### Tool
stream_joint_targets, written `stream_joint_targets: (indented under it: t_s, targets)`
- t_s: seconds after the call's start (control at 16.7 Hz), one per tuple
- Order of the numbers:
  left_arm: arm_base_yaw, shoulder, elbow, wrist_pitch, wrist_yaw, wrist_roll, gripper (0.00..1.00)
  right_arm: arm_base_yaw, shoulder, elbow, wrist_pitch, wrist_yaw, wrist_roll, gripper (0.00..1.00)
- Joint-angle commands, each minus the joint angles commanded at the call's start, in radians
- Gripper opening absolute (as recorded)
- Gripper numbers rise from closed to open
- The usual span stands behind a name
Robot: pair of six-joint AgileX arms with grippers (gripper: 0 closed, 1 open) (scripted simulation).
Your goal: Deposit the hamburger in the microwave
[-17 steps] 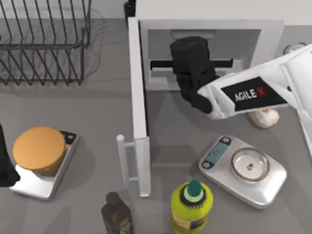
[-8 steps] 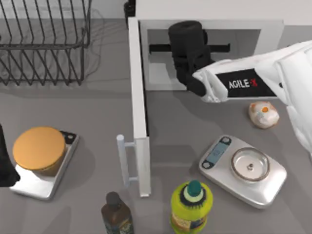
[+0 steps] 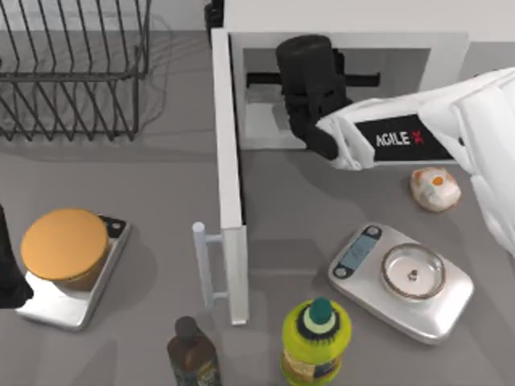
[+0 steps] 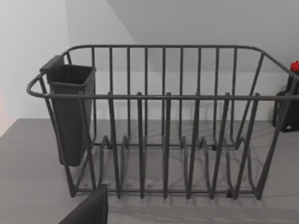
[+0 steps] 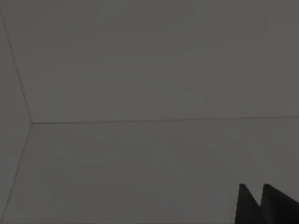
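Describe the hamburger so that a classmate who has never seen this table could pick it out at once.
Start at the white microwave with its door swung open, and go to the table's left edge. There a small silver scale carries the hamburger, a round tan bun; the other scale, right of the door, is bare.

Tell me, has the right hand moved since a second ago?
Yes. In the top view the right hand has pushed deeper into the microwave cavity, farther from the kitchen scale.

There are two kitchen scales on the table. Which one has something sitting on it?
The scale on the table's left carries the round brown hamburger. The scale on the right has only its bare metal pan.
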Motion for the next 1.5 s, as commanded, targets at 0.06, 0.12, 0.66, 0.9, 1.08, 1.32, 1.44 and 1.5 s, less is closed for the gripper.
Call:
stream_joint_targets:
  t_s: [0.06,0.12,0.66,0.9,1.08,1.32,1.44,1.5]
  targets:
    - [0.000,0.000,0.000,0.000,0.000,0.000,1.00,0.000,0.000,0.000,0.000,0.000,0.000,0.45]
    - [0.000,0.000,0.000,0.000,0.000,0.000,1.00,0.000,0.000,0.000,0.000,0.000,0.000,0.53]
    - [0.000,0.000,0.000,0.000,0.000,0.000,1.00,0.000,0.000,0.000,0.000,0.000,0.000,1.00]
    - [0.000,0.000,0.000,0.000,0.000,0.000,1.00,0.000,0.000,0.000,0.000,0.000,0.000,1.00]
    - [0.000,0.000,0.000,0.000,0.000,0.000,1.00,0.067,-0.112,-0.180,0.096,0.136,0.014,1.00]
    - [0.000,0.000,0.000,0.000,0.000,0.000,1.00,0.088,-0.200,-0.272,0.110,0.202,0.059,1.00]
    - [0.000,0.000,0.000,0.000,0.000,0.000,1.00,0.108,-0.264,-0.376,0.119,0.246,0.100,1.00]
    - [0.000,0.000,0.000,0.000,0.000,0.000,1.00,0.124,-0.296,-0.443,0.126,0.266,0.122,1.00]
